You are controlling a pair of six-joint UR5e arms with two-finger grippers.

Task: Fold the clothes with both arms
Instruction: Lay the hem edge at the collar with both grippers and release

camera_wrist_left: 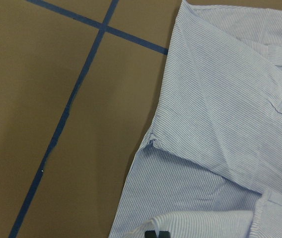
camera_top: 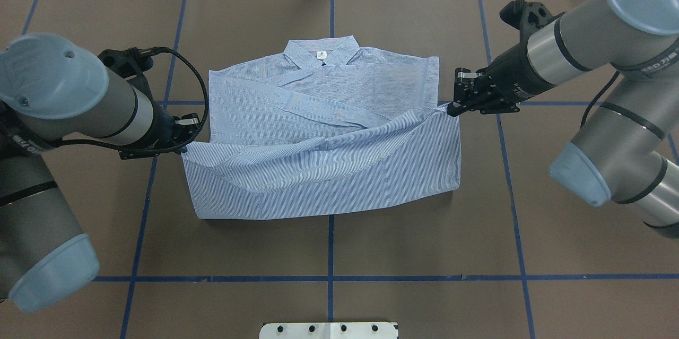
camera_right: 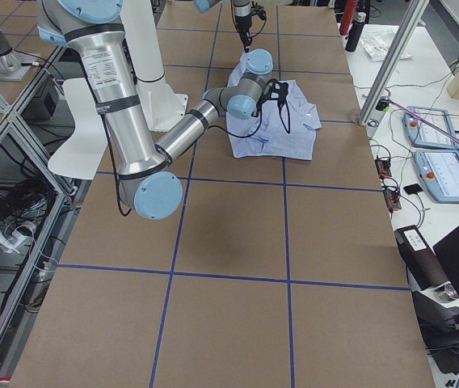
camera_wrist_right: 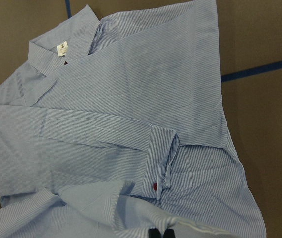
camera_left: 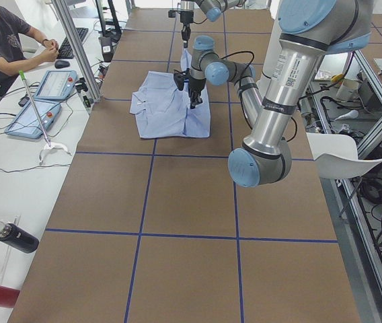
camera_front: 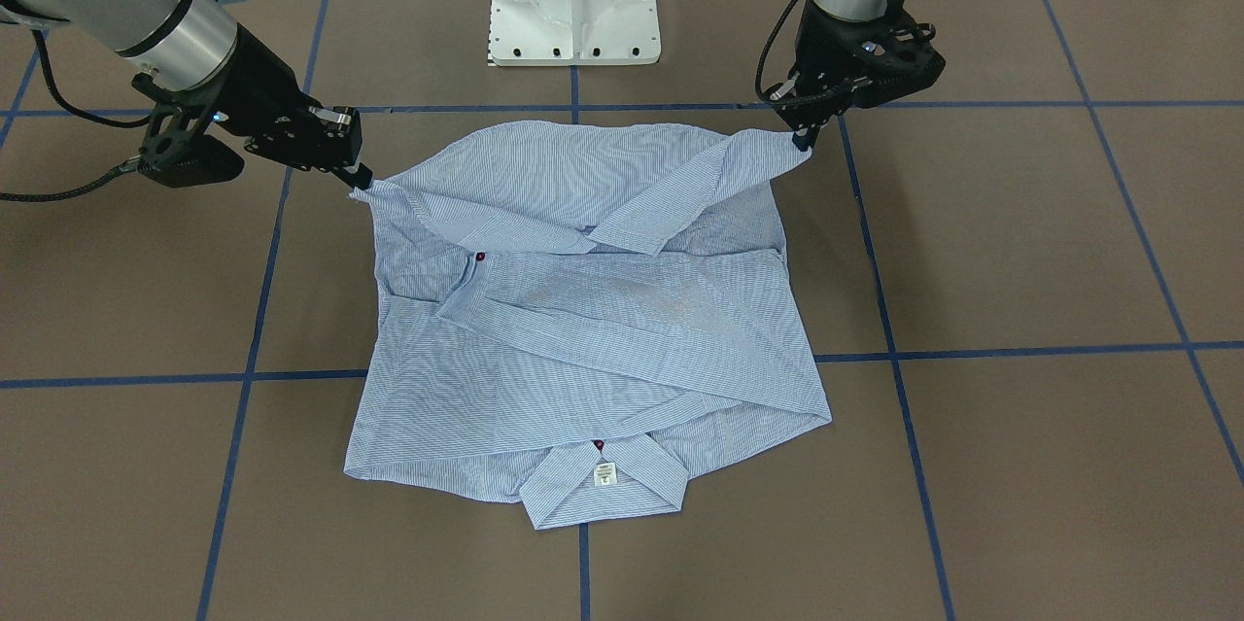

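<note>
Slippage is the risk: the left gripper (camera_top: 185,149) and right gripper (camera_top: 451,111) each pinch one hem corner of the shirt (camera_top: 318,116), mid-way on the tabletop (camera_top: 424,222) with its collar (camera_top: 320,52) toward the edge opposite the robot, and uneven pulling may free a corner or skew the fold.

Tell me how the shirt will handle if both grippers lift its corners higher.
Likely floppy: the shirt sags between the left gripper and right gripper, each pinching a corner. Probably light, since two small pinches hold the raised edge. The sleeve folded loosely on top may slip out of place.
</note>
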